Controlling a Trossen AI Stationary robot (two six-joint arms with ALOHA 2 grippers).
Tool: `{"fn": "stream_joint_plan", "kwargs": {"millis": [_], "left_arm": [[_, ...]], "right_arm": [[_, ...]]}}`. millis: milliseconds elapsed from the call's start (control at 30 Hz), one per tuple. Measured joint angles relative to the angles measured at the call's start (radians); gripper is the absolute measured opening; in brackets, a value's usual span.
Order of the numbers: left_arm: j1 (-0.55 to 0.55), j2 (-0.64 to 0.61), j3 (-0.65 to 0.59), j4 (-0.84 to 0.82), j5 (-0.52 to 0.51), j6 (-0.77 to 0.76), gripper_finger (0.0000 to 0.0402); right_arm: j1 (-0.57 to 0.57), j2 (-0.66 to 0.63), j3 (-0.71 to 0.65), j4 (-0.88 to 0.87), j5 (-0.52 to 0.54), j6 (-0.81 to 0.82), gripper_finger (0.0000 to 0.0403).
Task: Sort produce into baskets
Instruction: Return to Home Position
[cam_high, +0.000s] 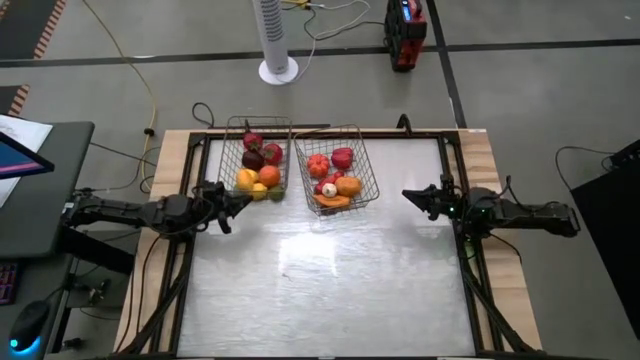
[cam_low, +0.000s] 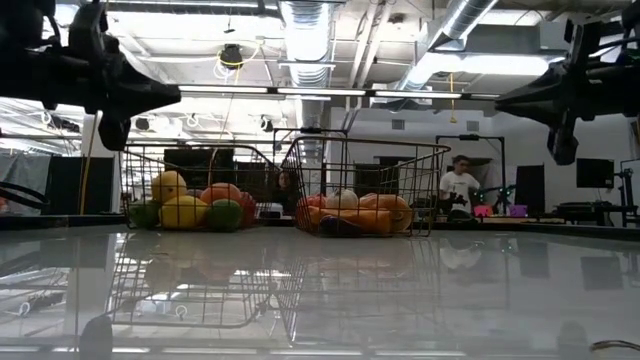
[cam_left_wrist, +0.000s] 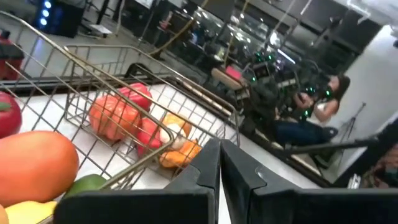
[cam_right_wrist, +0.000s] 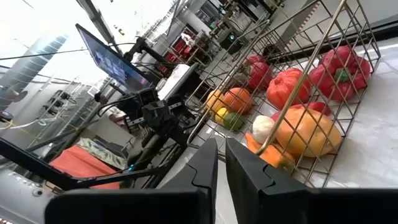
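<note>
Two silver wire baskets stand side by side at the table's far middle. The left basket holds red, orange, yellow and green fruits. The right basket holds red and orange vegetables, a carrot and white garlic. My left gripper is shut and empty, raised just off the left basket's near left corner. My right gripper is shut and empty, raised to the right of the right basket. Both baskets also show in the low view.
The table's near half is a bare shiny sheet. A white fan base and a red-black device stand on the floor beyond the far edge. A monitor stands left of the table. A person sits in the room behind.
</note>
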Motion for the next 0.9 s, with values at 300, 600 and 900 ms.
{"fn": "stream_joint_plan", "kwargs": {"millis": [300, 600, 900], "left_arm": [[0.002, 0.0, 0.0, -0.021, 0.056, -0.043, 0.0], [0.002, 0.0, 0.0, -0.02, 0.06, -0.028, 0.0], [0.002, 0.0, 0.0, -0.019, 0.06, -0.036, 0.0]], "right_arm": [[0.0, 0.0, 0.0, -0.006, -0.002, 0.0, 0.006], [0.0, 0.0, 0.0, -0.008, -0.002, 0.0, 0.006], [0.0, 0.0, 0.0, -0.008, -0.003, 0.0, 0.006]]}}
